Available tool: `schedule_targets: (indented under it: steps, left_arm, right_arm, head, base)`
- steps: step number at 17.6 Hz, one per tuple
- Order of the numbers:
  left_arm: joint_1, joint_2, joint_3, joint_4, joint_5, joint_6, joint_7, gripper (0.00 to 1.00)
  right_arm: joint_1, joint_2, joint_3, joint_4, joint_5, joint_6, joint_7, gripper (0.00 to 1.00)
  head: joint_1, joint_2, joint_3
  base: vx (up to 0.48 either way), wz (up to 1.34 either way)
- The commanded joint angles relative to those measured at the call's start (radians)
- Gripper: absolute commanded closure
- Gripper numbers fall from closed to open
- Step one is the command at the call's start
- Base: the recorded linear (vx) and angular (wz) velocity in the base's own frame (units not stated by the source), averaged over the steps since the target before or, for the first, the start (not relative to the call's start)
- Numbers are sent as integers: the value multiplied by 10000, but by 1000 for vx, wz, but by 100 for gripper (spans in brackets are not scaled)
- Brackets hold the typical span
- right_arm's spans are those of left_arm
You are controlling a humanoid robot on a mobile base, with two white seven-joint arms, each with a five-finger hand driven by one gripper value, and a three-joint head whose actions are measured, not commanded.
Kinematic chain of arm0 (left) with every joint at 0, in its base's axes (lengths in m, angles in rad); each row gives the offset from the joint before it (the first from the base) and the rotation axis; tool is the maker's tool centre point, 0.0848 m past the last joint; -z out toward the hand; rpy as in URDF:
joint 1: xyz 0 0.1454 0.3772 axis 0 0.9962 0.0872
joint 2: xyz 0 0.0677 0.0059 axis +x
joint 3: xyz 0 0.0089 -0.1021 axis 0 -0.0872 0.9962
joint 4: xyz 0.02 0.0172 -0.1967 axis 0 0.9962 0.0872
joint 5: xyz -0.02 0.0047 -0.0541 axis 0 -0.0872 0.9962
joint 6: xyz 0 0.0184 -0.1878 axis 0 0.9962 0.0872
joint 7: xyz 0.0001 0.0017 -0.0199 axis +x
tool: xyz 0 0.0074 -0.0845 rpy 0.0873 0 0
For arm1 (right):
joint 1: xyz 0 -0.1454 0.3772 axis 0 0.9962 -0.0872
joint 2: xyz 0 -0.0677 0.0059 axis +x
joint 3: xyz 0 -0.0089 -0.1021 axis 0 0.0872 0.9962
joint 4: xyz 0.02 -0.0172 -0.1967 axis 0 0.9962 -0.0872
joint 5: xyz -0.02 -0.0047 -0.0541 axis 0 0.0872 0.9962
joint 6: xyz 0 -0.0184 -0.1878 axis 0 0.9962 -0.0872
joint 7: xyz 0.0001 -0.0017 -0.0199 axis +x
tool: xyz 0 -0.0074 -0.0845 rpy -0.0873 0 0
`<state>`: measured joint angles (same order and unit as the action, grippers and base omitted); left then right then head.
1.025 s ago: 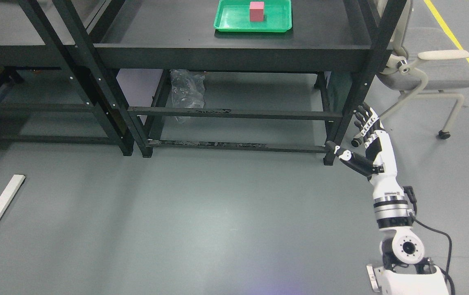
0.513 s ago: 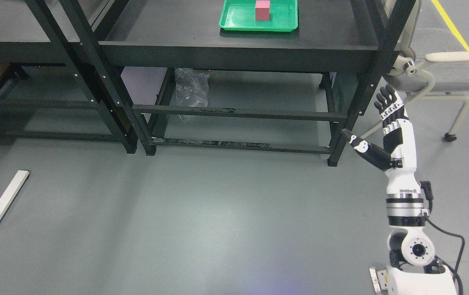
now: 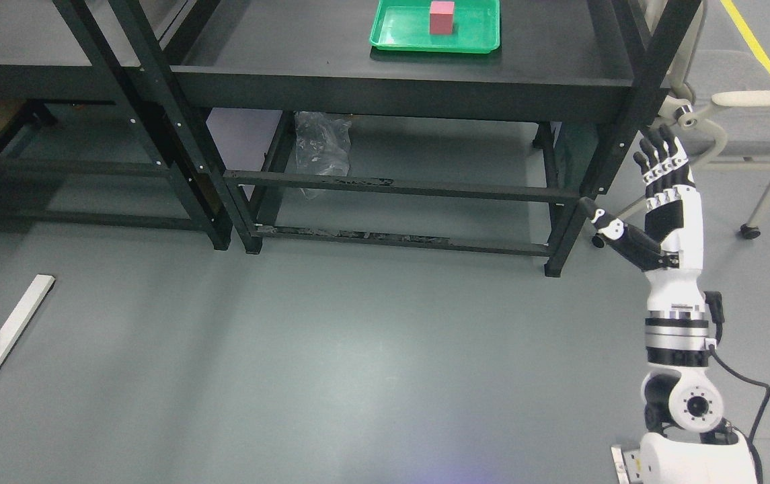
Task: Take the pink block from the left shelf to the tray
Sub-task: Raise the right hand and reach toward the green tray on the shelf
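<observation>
A pink block [image 3: 442,17] stands upright in a green tray [image 3: 398,37] on the black shelf table [image 3: 385,87] at the top of the head view. My right hand [image 3: 640,195] is raised at the right, beside the table's front right leg, well below and to the right of the tray. Its fingers [image 3: 660,154] are spread and the thumb sticks out to the left; it holds nothing. My left arm is out of view.
A second black shelf frame [image 3: 55,134] stands at the left. A crumpled clear plastic bag [image 3: 321,144] lies under the table. A grey chair [image 3: 734,128] stands behind my right hand. A white bar [image 3: 1,343] lies on the floor at the left.
The camera has shifted, so the whole scene slid slightly right. My right hand has risen and moved right, staying open. The block stays in the tray.
</observation>
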<state>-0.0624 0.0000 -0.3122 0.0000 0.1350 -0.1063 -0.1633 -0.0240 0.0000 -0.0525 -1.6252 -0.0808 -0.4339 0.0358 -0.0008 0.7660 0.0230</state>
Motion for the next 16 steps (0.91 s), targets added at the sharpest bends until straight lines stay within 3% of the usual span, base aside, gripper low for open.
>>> schedule_targets:
  steps: [1, 14, 16]
  left_arm:
    - [-5, 175, 23, -175, 0, -26, -8, 0]
    - [-5, 175, 23, -175, 0, -26, -8, 0]
    - [-5, 175, 23, -175, 0, -11, -8, 0]
  right_arm:
    - [-388, -175, -89, -116, -435, -262, 72, 0]
    - [-925, -175, -303, -85, -236, 442, -190, 0]
    - [-1002, -175, -319, -85, 633, 732, -189, 1]
  head:
    - [0, 0, 0]
    - [0, 0, 0]
    - [0, 0, 0]
  base:
    - [18, 35]
    - [95, 86]
    - [181, 183]
